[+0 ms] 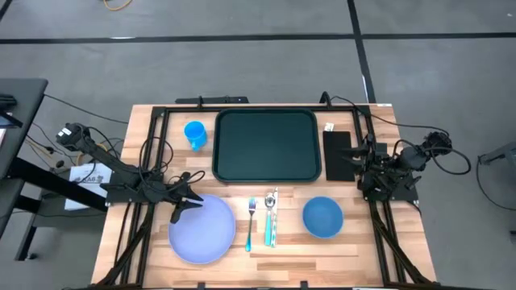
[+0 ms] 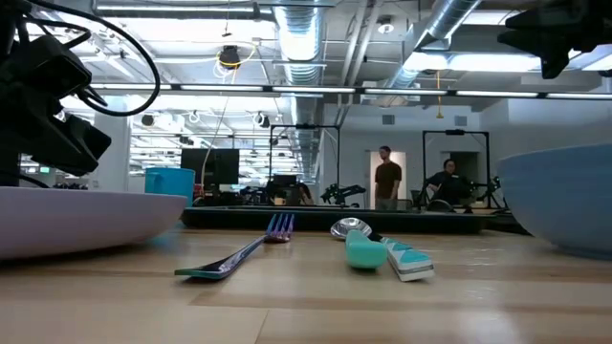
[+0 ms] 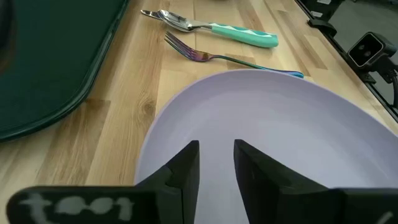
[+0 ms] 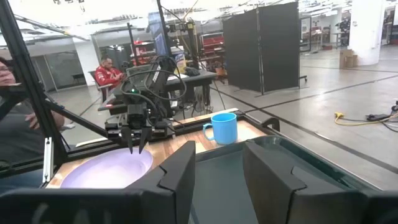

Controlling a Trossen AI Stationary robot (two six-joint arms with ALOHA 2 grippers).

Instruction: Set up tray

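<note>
The dark green tray point(image 1: 266, 145) lies on the far middle of the table, with nothing on it. A lavender plate point(image 1: 201, 229) rests flat at the near left. My left gripper point(image 1: 187, 203) hovers over the plate's far left rim point(image 3: 146, 158), fingers open a narrow gap and slanting shallowly down; the right wrist view shows it point(image 4: 135, 144) just above the plate point(image 4: 106, 169). My right gripper point(image 4: 219, 158) is open and waits over the table's right side by the black rectangle point(image 1: 339, 155), facing the tray point(image 4: 273, 165).
A blue cup point(image 1: 195, 134) stands left of the tray. A fork point(image 1: 251, 221) and a teal-handled spoon and knife point(image 1: 271, 217) lie between the plate and a blue bowl point(image 1: 323, 217). Black frame rails run along both table sides. People show in the room beyond.
</note>
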